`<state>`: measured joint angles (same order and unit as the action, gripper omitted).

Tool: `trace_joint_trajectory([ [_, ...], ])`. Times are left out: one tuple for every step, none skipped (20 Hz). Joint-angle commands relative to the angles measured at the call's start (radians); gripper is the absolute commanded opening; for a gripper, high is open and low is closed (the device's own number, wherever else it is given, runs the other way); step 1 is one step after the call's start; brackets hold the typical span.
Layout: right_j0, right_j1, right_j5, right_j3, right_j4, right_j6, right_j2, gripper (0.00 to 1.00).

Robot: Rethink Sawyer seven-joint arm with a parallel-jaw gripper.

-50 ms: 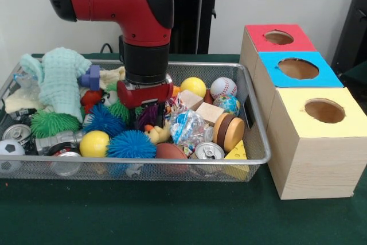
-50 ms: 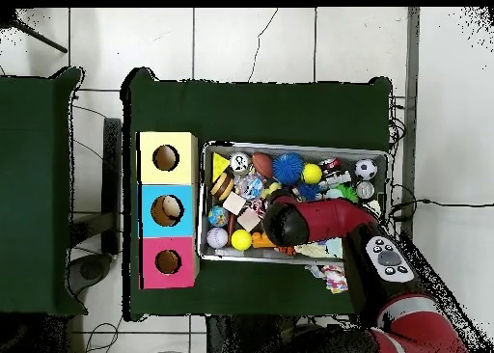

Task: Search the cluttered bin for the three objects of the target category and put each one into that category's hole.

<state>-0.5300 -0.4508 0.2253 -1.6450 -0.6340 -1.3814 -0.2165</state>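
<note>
My gripper (image 1: 149, 114) is lowered into the middle of the wire mesh bin (image 1: 259, 136), among the clutter, with a purple toy (image 1: 150, 116) right at it. Around it lie blue spiky balls (image 1: 131, 143), a small yellow duck (image 1: 156, 134) and a clear bag of bits (image 1: 189, 127). Yellow balls (image 1: 193, 86), a baseball (image 1: 223, 87), a globe ball (image 1: 227, 104) and a soccer ball (image 1: 10, 148) also sit in the bin. In the overhead view the arm (image 2: 289, 221) covers the gripper. Right of the bin stand the red box (image 1: 279, 38), blue box (image 1: 297, 68) and yellow box (image 1: 324, 111), each with a round hole.
The bin also holds soda cans (image 1: 207, 151), wooden blocks (image 1: 209, 112), a cheese wedge (image 1: 237, 153), a green spiky ball (image 1: 51, 123) and a mint cloth (image 1: 60, 78). Overhead, the boxes (image 2: 166, 210) line the bin's (image 2: 294, 147) left side. Papers (image 2: 333, 275) lie by the bin's lower edge.
</note>
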Motion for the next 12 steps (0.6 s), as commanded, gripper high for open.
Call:
trace_joint_trajectory([
  [0.007, 0.069, -0.047, -0.048, -0.049, -0.112, 0.03, 1.0],
  [0.01, 0.063, -0.042, -0.05, -0.043, -0.114, 0.03, 1.0],
  [0.009, 0.058, -0.04, -0.054, -0.034, -0.115, 0.023, 1.0],
  [0.004, 0.049, -0.034, -0.061, -0.024, -0.112, 0.009, 1.0],
  [-0.003, 0.04, -0.028, -0.068, -0.011, -0.109, -0.01, 1.0],
  [-0.008, 0.032, -0.015, -0.07, 0.002, -0.104, -0.031, 1.0],
  [-0.013, 0.023, -0.005, -0.075, 0.014, -0.1, -0.053, 1.0],
  [-0.015, 0.017, 0.006, -0.073, 0.03, -0.099, -0.074, 1.0],
  [-0.013, 0.011, 0.016, -0.073, 0.044, -0.102, -0.086, 1.0],
  [-0.015, 0.008, 0.024, -0.071, 0.054, -0.101, -0.098, 1.0],
  [-0.012, 0.006, 0.027, -0.069, 0.061, -0.103, -0.101, 1.0],
  [-0.006, 0.011, 0.03, -0.062, 0.064, -0.103, -0.098, 1.0],
])
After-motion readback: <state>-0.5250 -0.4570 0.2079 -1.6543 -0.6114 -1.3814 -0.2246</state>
